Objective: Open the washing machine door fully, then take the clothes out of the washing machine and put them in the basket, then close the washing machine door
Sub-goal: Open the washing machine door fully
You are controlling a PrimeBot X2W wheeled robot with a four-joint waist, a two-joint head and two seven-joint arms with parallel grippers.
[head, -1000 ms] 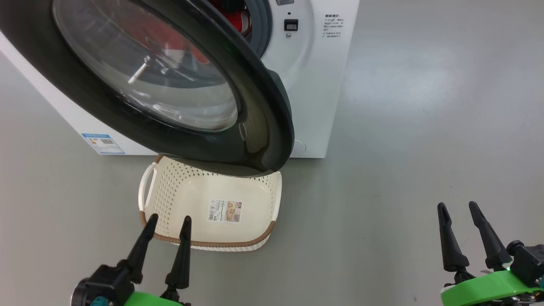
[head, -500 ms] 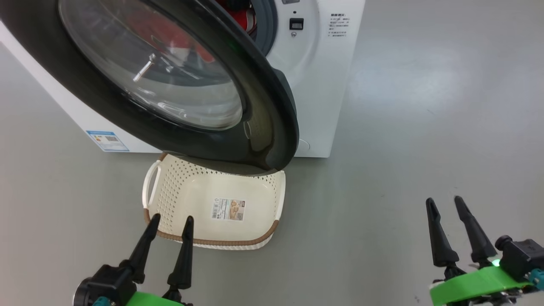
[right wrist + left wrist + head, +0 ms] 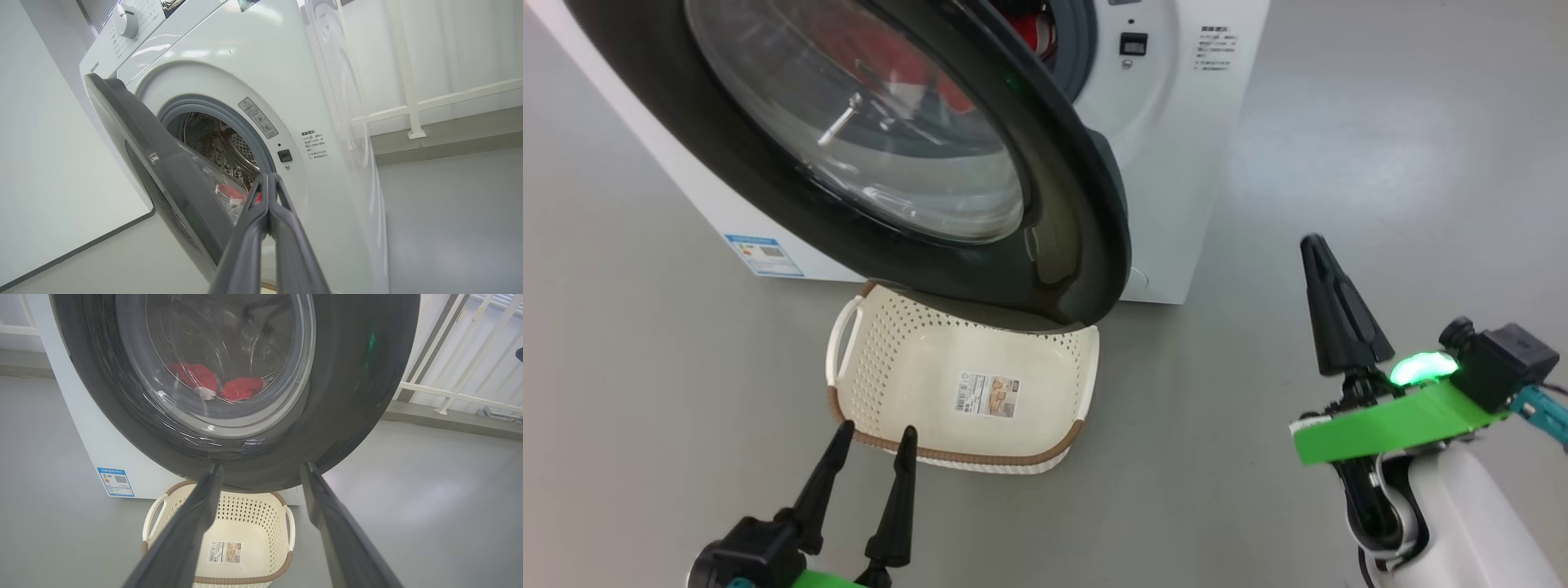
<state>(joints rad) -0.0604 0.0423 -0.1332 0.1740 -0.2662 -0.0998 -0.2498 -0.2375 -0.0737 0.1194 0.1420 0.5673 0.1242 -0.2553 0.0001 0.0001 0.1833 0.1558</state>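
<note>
Grey, glossy floor (image 3: pixel 1380 122) with a white railing (image 3: pixel 461 396) behind, the railing seen from the left wrist. The washing machine (image 3: pixel 1176 147) stands at the top of the head view, its upper part cut off by the frame; the right wrist view shows the top edge with a control dial (image 3: pixel 126 20). The washing machine door (image 3: pixel 1078 204) stands partly open, swung out towards the camera, and hides most of the opening. The grey gasket (image 3: pixel 212 107) and part of the steel drum (image 3: pixel 220 143) show in the gap beside it. The clothes (image 3: pixel 241 387) lie in the drum as red patches, blurred by reflections in the door glass; single garments cannot be told apart. The basket (image 3: pixel 882 359) sits on the floor just below the door's lower rim, which covers its far end; a paper label (image 3: pixel 988 394) shows on its bottom. A blue sticker (image 3: pixel 764 255) marks the machine's front, its print too small to read.

Left gripper (image 3: pixel 876 429): fingers spread wide, nothing between them, tips near the basket's brown rim; contact cannot be judged. Right gripper (image 3: pixel 1313 245): fingers pressed together on nothing, raised over the floor to the right of the machine, apart from the door.
</note>
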